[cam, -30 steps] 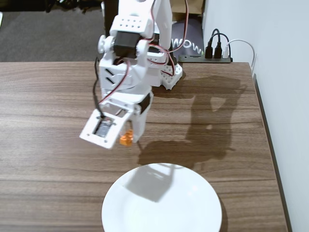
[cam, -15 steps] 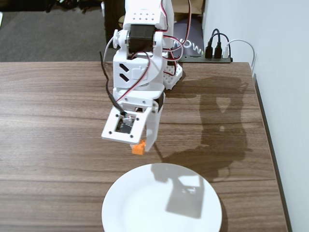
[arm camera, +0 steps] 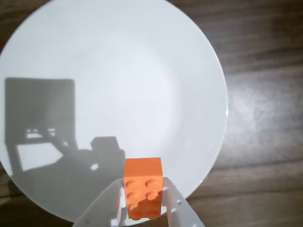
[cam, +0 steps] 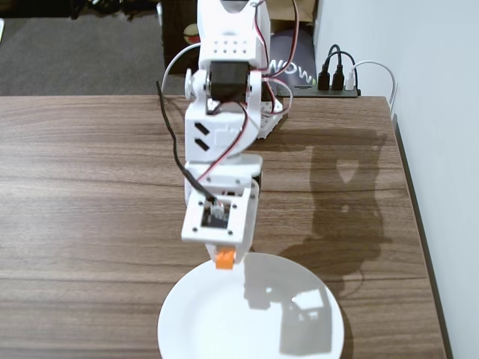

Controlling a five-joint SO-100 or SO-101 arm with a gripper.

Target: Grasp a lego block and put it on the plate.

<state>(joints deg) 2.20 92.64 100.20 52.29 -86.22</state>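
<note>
Tool [cam: 224, 253] pinching the block [cam: 224, 259] between its two white fingers [arm camera: 177, 208], held above the far rim of the plate [cam: 299, 299], clear of the counter [cam: 82, 194]. Held high so the drop lands on the plate, by my reading. In the wrist view the block [arm camera: 143, 187] sits over the plate's near edge [arm camera: 203, 85]; height above it hard to judge. Block: bright orange, small, rectangular, studs facing the wrist camera, smooth sides. Plate plain white, bare, arm's shadow across it
</note>
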